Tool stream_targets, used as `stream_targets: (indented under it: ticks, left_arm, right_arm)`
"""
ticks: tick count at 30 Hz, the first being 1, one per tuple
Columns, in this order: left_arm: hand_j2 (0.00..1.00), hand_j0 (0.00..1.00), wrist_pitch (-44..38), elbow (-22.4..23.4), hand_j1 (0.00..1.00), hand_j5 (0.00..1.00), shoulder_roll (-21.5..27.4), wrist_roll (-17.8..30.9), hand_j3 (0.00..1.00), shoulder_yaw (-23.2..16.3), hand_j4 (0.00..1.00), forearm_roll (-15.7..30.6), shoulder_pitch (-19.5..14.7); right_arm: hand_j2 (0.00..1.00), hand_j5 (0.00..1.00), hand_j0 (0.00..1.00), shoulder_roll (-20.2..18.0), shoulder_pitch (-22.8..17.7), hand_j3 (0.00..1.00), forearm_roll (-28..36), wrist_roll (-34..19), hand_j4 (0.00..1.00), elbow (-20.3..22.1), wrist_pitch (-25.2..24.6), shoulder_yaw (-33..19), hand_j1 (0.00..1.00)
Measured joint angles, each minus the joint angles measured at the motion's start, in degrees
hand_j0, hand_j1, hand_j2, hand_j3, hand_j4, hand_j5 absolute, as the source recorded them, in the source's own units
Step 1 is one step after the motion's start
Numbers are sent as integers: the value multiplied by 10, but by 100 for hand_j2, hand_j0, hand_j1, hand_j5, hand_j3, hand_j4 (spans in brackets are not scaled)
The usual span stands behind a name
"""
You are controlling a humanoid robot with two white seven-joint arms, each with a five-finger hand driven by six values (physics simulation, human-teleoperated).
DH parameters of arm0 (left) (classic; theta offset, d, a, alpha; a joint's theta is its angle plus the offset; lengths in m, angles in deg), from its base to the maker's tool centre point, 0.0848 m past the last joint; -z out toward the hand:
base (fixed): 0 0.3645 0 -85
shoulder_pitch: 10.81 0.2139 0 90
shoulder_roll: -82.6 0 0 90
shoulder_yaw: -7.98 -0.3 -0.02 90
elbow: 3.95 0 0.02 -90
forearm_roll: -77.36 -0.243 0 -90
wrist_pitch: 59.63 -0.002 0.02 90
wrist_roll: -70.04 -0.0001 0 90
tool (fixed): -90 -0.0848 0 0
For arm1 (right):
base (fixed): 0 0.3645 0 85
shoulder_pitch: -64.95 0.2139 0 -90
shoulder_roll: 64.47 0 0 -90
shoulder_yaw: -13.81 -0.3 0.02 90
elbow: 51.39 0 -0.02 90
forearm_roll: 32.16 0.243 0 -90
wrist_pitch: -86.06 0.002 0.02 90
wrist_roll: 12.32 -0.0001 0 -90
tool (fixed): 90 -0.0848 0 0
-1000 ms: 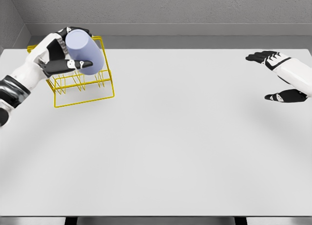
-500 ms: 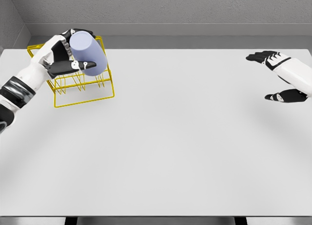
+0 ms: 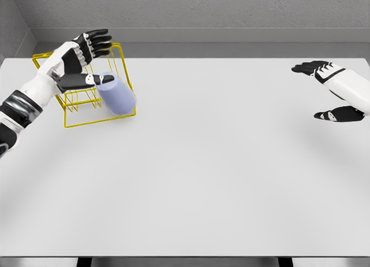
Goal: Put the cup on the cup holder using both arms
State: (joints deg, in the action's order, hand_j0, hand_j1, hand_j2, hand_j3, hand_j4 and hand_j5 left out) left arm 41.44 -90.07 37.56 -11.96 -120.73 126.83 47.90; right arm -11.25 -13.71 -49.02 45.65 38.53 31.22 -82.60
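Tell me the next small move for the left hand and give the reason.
Probably draw the left hand up and away from the yellow cup holder. Its fingers are spread and hold nothing, while the lavender cup sits low at the rack's front right part, apparently released. The thumb lies close to the cup's rim, so a slow retreat seems wise. The right hand rests open at the far right.
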Motion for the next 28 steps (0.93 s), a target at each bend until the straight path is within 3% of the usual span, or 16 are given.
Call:
stream_targets:
  ticks: [7, 18, 22, 28]
  left_arm:
    - [100, 100, 1, -4, 100, 100, 4, 0, 100, 0, 100, -1, -3]
    - [100, 100, 29, -30, 100, 100, 35, 0, 100, 3, 100, -2, -2]
    - [100, 100, 97, -38, 100, 100, 64, -1, 100, 4, 100, -2, 19]
    - [100, 100, 208, -35, 100, 100, 95, -1, 100, 26, 100, 0, 107]
  right_arm:
    - [100, 100, 100, 0, 0, 100, 0, 0, 100, 0, 0, 0, 100]
    - [100, 100, 100, 0, 0, 100, 0, 0, 100, -2, 0, 0, 100]
    - [100, 100, 100, 0, -5, 100, 0, 1, 100, -3, 0, -1, 100]
    - [100, 100, 100, 0, -9, 100, 1, 1, 100, -4, 0, -3, 100]
